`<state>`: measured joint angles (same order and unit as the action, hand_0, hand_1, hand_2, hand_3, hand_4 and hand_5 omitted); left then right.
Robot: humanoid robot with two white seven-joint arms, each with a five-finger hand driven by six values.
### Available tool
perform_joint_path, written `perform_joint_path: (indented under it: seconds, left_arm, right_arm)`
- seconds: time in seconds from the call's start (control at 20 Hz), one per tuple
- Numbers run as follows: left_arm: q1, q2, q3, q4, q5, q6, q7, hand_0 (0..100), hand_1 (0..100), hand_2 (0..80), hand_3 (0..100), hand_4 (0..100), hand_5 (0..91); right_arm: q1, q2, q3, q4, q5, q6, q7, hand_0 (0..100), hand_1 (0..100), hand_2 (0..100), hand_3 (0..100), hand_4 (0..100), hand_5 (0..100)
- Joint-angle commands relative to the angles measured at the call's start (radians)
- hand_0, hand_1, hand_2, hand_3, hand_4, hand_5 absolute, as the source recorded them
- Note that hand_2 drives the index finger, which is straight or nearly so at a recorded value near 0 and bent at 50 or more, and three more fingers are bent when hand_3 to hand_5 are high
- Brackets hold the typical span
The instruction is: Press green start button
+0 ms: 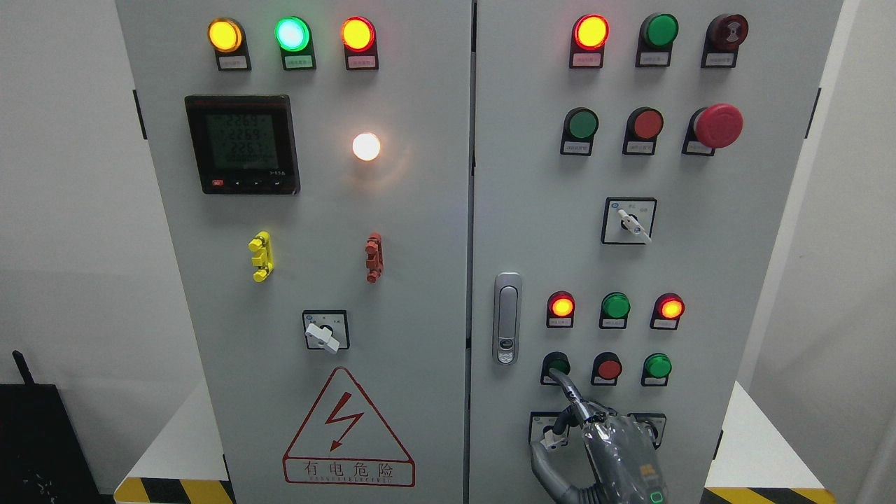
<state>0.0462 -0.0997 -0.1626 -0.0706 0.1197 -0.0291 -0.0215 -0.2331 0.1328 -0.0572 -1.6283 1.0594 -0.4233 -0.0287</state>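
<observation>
The grey cabinet's right door (700,280) carries several rows of lamps and buttons. In the lowest button row a green button (557,364) sits at the left, with a red button (608,368) and another green button (657,366) to its right. My right hand (584,427) rises from the bottom edge below that row. Its index finger (564,383) is stretched out with the tip touching the left green button and covering its lower part. The other fingers are curled and hold nothing. My left arm does not show.
Behind the hand are two rotary switches (546,430), partly hidden. A door handle (507,318) sits left of the button rows. Higher up are a selector switch (630,221) and a red mushroom stop (717,126). The left door has a meter (242,144) and warning sign (348,434).
</observation>
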Motion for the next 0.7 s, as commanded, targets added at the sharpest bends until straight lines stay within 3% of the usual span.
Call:
perform_joint_path:
  seconds: [0.0,0.4,0.65]
  left_arm:
    - [0.0,0.0,0.0,0.0,0.0,0.0,0.0,12,56,0.0,0,0,0.0]
    - [0.0,0.0,0.0,0.0,0.0,0.0,0.0,12,56,0.0,0,0,0.0]
    - [0.0,0.0,0.0,0.0,0.0,0.0,0.0,12,56,0.0,0,0,0.0]
  right_arm:
    - [0.015,0.001,-0.009,-0.033,-0.009,-0.015,-0.019,59,36,0,65,62,57]
    - [0.067,0.001,-0.006,-0.088,-0.11,-0.032,-0.008,69,38,0,65,61,55]
    - [0.086,0.001,0.002,-0.105,-0.245,-0.002,0.013,73,37,0,63,59,51]
